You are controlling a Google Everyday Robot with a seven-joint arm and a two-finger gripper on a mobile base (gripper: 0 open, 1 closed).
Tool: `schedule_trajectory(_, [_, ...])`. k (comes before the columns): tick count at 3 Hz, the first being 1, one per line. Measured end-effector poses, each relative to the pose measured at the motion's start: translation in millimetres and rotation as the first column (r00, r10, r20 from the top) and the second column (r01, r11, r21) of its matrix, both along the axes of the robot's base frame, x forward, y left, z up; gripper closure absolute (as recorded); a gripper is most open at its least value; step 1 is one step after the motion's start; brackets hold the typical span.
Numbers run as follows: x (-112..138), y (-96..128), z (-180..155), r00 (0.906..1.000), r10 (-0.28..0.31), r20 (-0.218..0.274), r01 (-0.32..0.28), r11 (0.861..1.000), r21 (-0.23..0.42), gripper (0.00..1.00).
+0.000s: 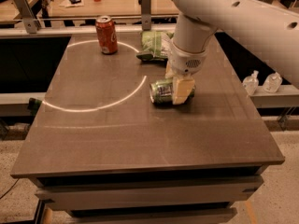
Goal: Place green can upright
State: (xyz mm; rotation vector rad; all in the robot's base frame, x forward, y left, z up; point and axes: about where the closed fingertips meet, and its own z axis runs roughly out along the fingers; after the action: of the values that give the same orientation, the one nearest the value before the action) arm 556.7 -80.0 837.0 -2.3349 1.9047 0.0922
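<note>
Gripper (180, 85) on the toppled green metal soda can (160, 91), right of centre.
Fingers closing across its mid-body: probably light, slick and dentable, so squeeze gently there.

The gripper (183, 90) is at the green can (161, 91). The snack bag (153, 45) blocks 12 o'clock and the red can (106, 34) blocks 10 o'clock. From 3 to 9 o'clock is passable.
</note>
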Motion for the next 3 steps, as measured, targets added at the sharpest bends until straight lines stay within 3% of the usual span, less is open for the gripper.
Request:
schedule_trajectory(1, [0,3,12,1.0,-0.001,0.006,0.0,0.999,0.055,0.88])
schedule_trajectory(2, [-9,11,36,0.9999,-0.008,-0.007,0.009,0.982,0.186,1.0])
schedule_trajectory(3, [-9,1,63,0.9962,-0.065,-0.057,0.083,0.908,0.41,1.0])
